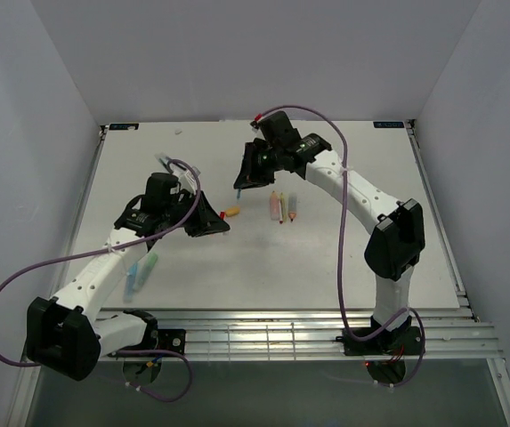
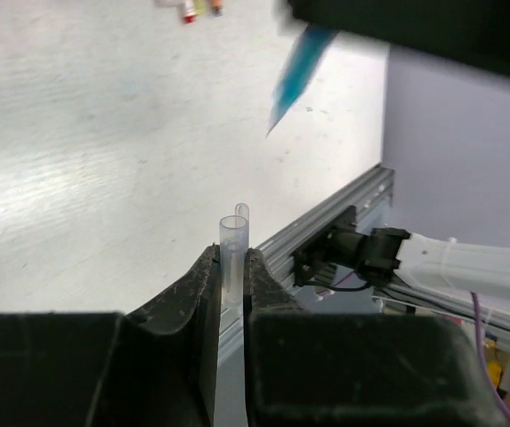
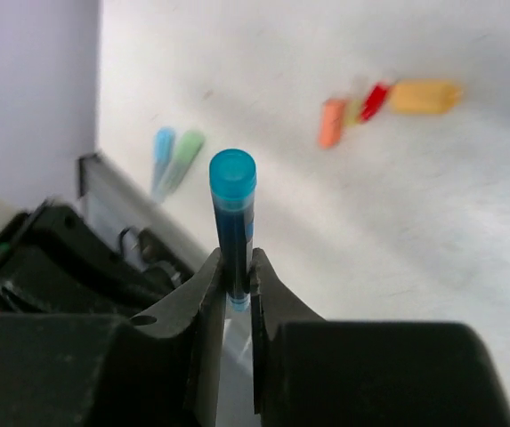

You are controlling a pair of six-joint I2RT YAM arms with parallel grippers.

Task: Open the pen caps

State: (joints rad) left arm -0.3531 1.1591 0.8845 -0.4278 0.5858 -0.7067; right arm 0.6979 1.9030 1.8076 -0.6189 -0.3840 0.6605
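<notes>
Above mid-table: L gripper (image 2: 233,267), jaws clamped on clear cap (image 2: 233,233); cap upright btwn fingers, open end past tips. R gripper (image 3: 234,271), jaws pinched on blue pen (image 3: 233,200); pen sticks out beyond tips, apart from cap. Orange cap (image 1: 231,212) on table (image 1: 370,258) near L gripper; other pens (image 1: 282,206) nearby.

Bright even light, soft shadows (wrist-view backgrounds blurred)
</notes>
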